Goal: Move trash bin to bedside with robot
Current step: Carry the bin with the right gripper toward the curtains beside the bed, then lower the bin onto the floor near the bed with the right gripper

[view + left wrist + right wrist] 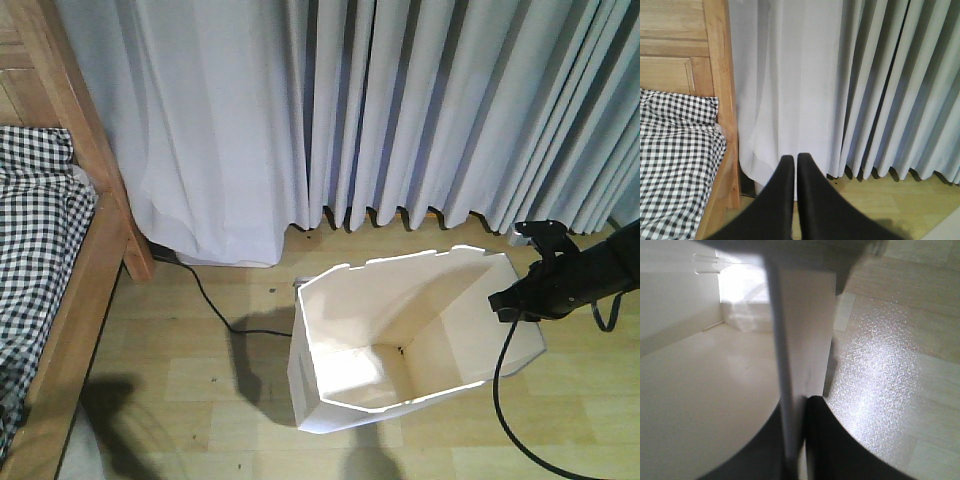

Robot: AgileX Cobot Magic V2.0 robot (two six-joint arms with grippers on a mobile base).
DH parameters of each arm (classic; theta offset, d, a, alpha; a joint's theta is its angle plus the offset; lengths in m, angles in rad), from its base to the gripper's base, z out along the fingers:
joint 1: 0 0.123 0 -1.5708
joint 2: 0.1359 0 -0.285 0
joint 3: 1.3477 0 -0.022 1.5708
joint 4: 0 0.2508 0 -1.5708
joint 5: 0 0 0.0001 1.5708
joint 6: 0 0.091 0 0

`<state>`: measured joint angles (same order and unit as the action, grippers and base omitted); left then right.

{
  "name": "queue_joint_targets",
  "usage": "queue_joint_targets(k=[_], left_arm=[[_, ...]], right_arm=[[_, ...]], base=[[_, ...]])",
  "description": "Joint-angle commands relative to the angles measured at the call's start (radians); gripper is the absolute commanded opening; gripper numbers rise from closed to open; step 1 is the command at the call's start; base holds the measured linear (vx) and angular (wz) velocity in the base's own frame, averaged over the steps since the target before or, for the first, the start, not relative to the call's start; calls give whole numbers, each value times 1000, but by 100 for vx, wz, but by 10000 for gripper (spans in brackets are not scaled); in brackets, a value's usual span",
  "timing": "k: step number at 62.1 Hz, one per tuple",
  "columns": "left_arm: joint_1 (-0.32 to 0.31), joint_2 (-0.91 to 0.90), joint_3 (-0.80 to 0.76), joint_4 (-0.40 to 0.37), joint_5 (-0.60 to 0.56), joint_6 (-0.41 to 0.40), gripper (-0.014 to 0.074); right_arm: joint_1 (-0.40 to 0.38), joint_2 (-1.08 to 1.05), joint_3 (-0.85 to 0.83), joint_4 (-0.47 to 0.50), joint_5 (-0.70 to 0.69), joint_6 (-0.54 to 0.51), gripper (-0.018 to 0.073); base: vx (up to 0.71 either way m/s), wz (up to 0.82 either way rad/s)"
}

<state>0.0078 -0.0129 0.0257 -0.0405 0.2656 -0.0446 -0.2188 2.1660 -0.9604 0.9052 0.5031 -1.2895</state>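
The right gripper (799,405) has its jaws clamped on the wall of the bin (440,310), with one finger inside, one outside, and the wall running up between them. In the front view the right arm (590,270) enters from the right edge and meets the bin at its right rim. A black lead (505,390) hangs from the arm toward the floor (200,370).

The left gripper (795,161) has its jaws together and holds nothing. It points at the curtain (400,100) beside the bed (95,260) post.

The bin stands on the wooden floor in front of the curtain. A floor cable (215,305) runs from its left side toward the bed post. The bed, with checked bedding (35,220), sits at the left edge, apart from the bin.
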Motion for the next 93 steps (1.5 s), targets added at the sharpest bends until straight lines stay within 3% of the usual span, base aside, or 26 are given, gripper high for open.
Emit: queue_joint_targets(k=[1,60,70,93], left_arm=[[1,-14,12,-4,-69,-6,-6],[1,-14,12,-4,-69,-6,-6],[1,-14,12,-4,-69,-6,-6],[1,-14,12,-4,-69,-6,-6]], right_arm=[[-2,-73,-19,87,126,13,-5],[1,-73,-19,91,126,13,-5],[1,-60,-19,93,62,22,-5],[1,138,-137,129,11,43,-5]], base=[[12,0],[5,1],[0,0],[0,0]])
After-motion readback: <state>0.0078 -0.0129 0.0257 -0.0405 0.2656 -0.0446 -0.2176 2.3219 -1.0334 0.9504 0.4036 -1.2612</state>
